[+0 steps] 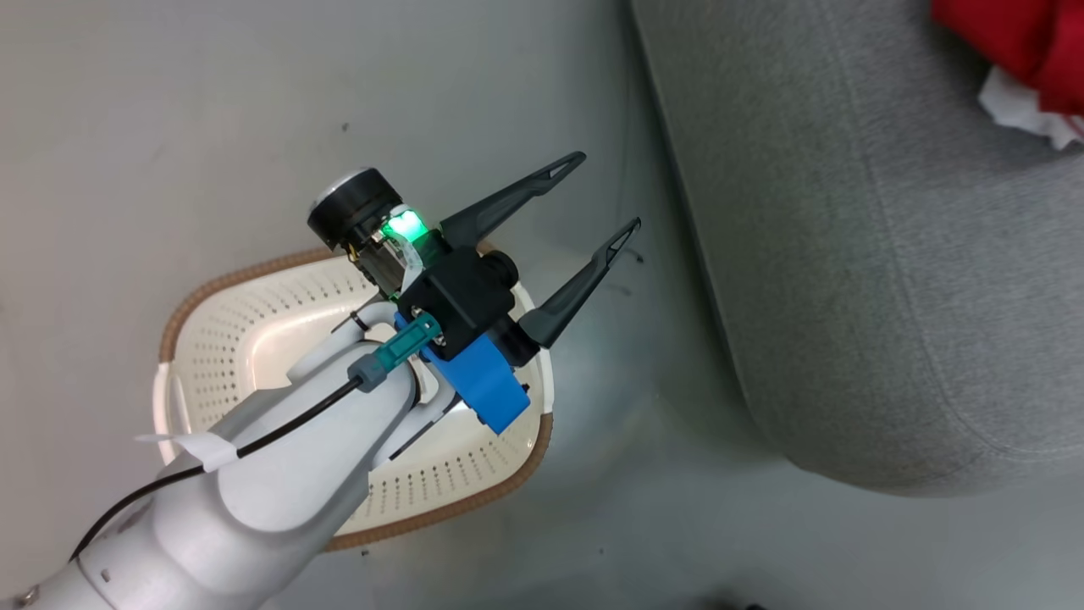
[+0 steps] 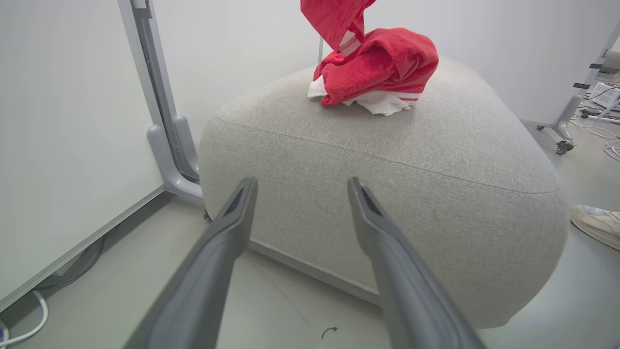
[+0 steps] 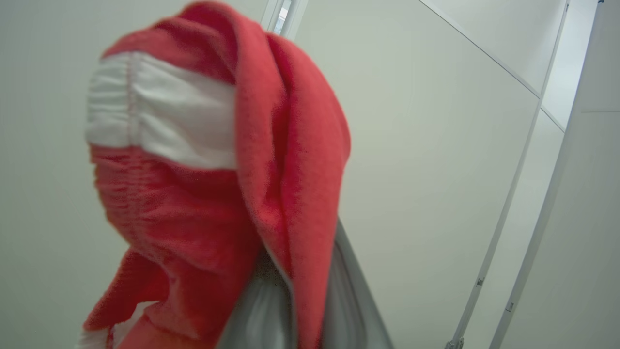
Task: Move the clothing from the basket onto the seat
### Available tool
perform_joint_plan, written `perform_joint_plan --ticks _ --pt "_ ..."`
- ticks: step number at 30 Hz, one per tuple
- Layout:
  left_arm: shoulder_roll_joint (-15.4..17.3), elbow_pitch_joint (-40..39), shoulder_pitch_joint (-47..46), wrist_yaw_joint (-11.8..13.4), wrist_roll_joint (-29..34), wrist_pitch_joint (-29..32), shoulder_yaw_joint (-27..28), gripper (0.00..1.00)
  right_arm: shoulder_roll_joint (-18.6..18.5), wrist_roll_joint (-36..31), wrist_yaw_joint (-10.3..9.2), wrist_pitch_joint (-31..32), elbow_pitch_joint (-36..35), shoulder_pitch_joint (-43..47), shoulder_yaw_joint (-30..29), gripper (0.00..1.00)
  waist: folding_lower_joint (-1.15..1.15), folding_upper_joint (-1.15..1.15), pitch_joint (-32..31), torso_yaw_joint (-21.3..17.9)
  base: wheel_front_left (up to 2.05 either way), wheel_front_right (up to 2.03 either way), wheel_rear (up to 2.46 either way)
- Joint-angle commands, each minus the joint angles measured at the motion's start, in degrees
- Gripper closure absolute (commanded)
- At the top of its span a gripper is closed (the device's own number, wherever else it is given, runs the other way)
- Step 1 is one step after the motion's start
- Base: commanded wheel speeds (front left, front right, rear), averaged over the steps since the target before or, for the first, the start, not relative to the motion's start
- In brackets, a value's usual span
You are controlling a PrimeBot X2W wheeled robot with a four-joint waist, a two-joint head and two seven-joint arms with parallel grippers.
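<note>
On seat, clothing beyond left jaws

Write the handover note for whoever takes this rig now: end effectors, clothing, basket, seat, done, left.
Left end effector: open, empty, above the basket.
Right end effector: shut on the second garment, which hangs over the seat.
Done: first garment lies on the seat; basket looks empty where visible.
Left: lower and release the second garment onto the seat.
</note>
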Motion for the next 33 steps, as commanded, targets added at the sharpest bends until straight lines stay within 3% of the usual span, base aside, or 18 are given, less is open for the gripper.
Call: perform_joint_plan --ticks 1,8,19,28,29,30,31,33 --pt "0.5 -0.4 -1.1 0.2 0.5 0.0 0.4 0.00 -1.6 -0.2 0.01 0.0 1.2 -1.6 -1.1 1.00 -0.01 0.00 3.2 0.7 0.00 0.00 0.00" --pt "1.9 -1.5 -1.7 0.4 0.8 0.4 0.2 0.00 -4.6 1.3 0.01 0.0 8.6 -2.4 -5.8 1.00 -0.01 0.00 6.1 0.2 0.00 0.00 0.00" --pt "2.2 -2.2 -2.5 0.4 0.6 0.8 -0.7 0.00 2.3 2.4 0.01 0.0 19.6 3.2 -7.0 1.00 -0.01 0.00 7.5 0.1 0.00 0.00 0.00" --pt "2.2 -1.5 -1.8 0.7 0.0 0.2 -1.1 0.00 4.0 4.4 0.01 0.0 26.9 4.9 -5.7 1.00 -0.01 0.00 6.5 0.8 0.00 0.00 0.00" --pt "2.2 -1.3 -1.6 0.8 -0.1 0.2 -1.1 0.00 4.0 4.6 0.01 0.0 27.1 5.1 -5.6 0.59 -0.01 0.00 6.1 0.8 0.00 0.00 0.00" --pt "2.0 -1.2 -1.4 0.9 -0.1 0.1 -1.1 0.00 4.0 4.8 0.01 0.0 27.2 5.3 -5.5 0.11 -0.01 0.00 5.7 0.8 0.00 0.00 0.00" --pt "1.9 -1.0 -1.2 0.8 -0.1 0.0 -1.2 0.00 4.0 5.0 0.01 0.0 27.1 5.7 -5.2 0.00 -0.01 0.00 5.3 0.8 0.00 0.00 0.00" --pt "1.7 -0.6 -0.8 1.0 -0.4 -0.4 -1.2 0.00 4.1 5.1 0.01 0.0 27.0 6.8 -4.6 0.00 -0.01 0.00 4.1 0.8 0.00 0.00 0.00"
